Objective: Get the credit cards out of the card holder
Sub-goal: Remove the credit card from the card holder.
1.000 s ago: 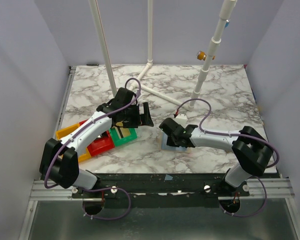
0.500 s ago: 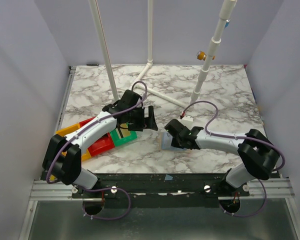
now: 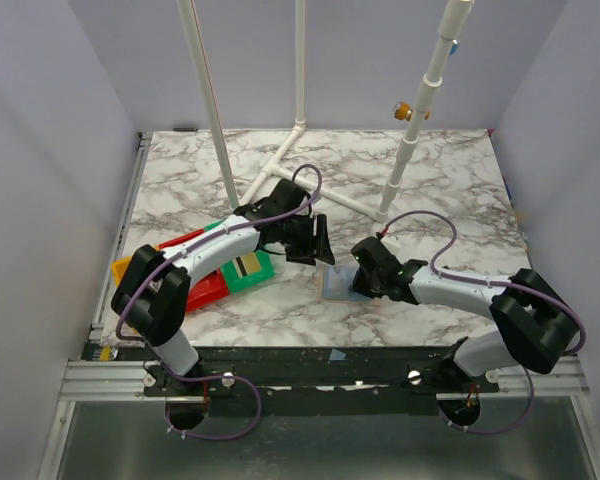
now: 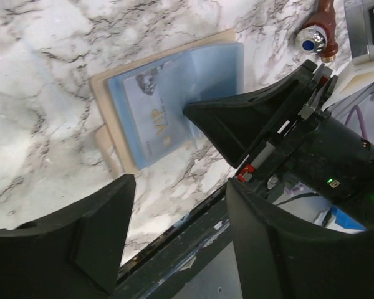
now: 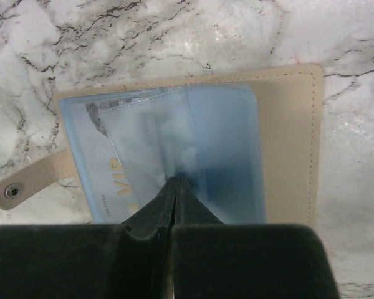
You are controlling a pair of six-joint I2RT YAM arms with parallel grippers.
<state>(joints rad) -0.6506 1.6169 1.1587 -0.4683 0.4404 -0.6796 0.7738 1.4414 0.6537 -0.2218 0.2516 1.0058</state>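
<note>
Over the last second the left gripper (image 3: 315, 240) had swung away from the green bin (image 3: 248, 270) and come to hang just beside the card holder (image 5: 293, 143). The right gripper (image 5: 176, 187) had drawn back a little, so more of the holder lay uncovered on its far side.

The right gripper's jaws were pressed fully together. Their joined tip rested on the holder's pale blue sleeve (image 5: 218, 143), and it could not be told whether any plastic was pinched between them. The left gripper was closing, still partly open, and held nothing. Its dark fingers (image 4: 81, 243) framed the holder from above without touching it.

Under the right tip, the holder was a flat beige-tan rectangle with a stitched border. Its translucent, slightly glossy sleeve lay over a credit card (image 5: 90, 149), pale blue and printed "VIP", which was still tucked inside. Away from the tip, a tan strap (image 5: 31, 180) with a metal snap stuck out from the holder's edge.

All of this lay flat on the white, grey-veined marble table (image 5: 174, 37). Behind the left gripper, the red bin (image 3: 205, 290) and yellow bin (image 3: 128, 268) sat beside the green one.
</note>
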